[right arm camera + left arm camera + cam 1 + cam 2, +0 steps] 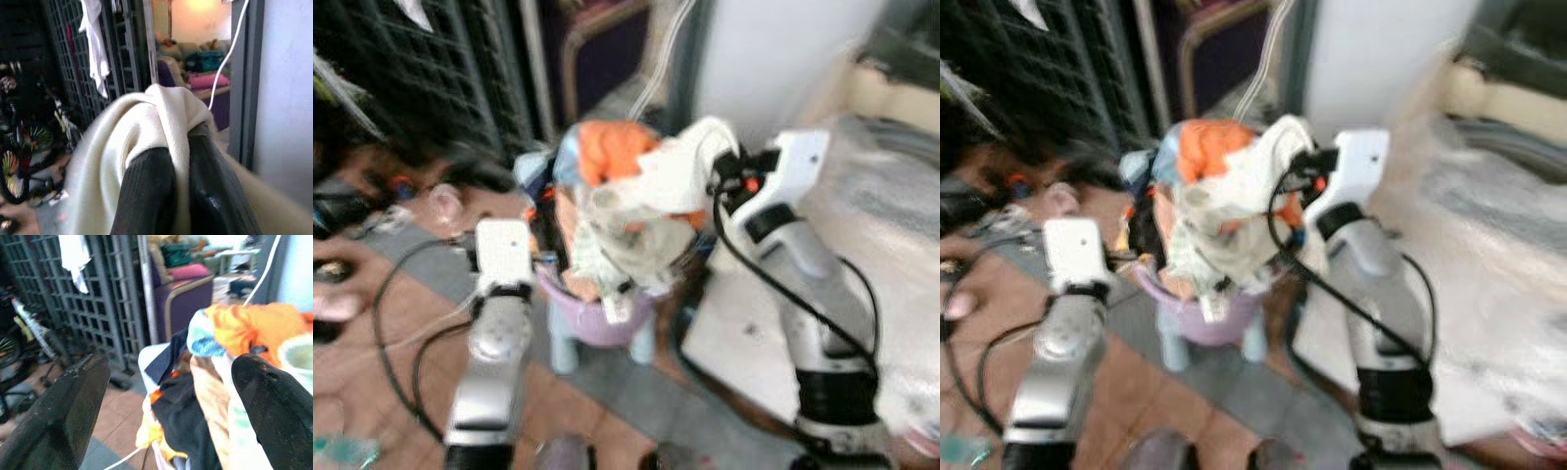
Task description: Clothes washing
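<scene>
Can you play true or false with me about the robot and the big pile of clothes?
1. The right gripper is pinching a cream cloth. True.
2. The left gripper is holding a sock. False: its fingers are spread apart with nothing between them, beside the clothes pile.
3. The clothes sit in a purple basket. True.
4. The piece on top of the pile is green. False: an orange piece is on top.
5. The basket stands on a small pale stool. True.
</scene>
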Motion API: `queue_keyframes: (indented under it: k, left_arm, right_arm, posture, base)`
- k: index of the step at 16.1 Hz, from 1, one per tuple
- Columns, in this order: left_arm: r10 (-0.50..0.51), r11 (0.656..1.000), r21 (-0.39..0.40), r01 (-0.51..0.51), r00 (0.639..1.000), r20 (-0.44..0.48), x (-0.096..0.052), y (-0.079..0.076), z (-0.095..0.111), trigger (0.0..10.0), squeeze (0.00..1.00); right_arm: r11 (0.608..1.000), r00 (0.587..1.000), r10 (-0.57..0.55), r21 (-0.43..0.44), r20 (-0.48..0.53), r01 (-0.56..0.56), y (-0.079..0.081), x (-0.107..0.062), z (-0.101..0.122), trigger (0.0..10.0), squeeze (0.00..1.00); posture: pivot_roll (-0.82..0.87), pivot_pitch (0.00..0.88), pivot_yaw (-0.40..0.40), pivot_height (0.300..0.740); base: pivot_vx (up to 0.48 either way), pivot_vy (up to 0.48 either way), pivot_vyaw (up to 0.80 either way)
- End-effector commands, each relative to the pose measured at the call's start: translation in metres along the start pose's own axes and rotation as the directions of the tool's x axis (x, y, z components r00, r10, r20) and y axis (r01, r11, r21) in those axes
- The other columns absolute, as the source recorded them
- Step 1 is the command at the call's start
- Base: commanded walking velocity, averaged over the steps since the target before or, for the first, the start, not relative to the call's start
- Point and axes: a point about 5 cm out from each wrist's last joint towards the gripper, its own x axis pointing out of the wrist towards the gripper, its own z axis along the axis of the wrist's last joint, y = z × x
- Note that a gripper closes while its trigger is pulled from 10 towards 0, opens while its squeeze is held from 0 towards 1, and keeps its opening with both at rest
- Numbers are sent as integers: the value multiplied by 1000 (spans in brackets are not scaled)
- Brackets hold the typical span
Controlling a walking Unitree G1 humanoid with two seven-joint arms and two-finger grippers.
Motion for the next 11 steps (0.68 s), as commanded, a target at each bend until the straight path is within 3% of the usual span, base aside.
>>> queue_keyframes:
  k: [1,3,7,11]
  left_arm:
    - [-19,1000,-15,19,1000,7,-1,-2,1,10000,0]
    - [-29,999,-24,29,1000,11,0,-2,1,10000,0]
    - [-31,999,-24,32,999,11,2,-2,2,10000,0]
    - [-15,1000,-27,16,999,52,8,1,13,10000,0]
  right_arm:
    - [1000,1000,-5,-18,13,5,-1,0,4,10000,0]
    - [999,999,-30,-34,17,31,-5,1,4,10000,0]
    - [996,997,-65,-55,31,67,-11,2,7,10000,0]
    - [994,996,-84,-65,42,87,-14,6,10,10000,0]
  posture:
    - [-9,27,31,740]
    - [-13,31,32,740]
    - [-18,42,37,740]
    - [-15,56,33,740]
  base:
    - [0,0,-800]
    - [0,0,-800]
    - [60,-249,-800]
    - [0,0,-800]
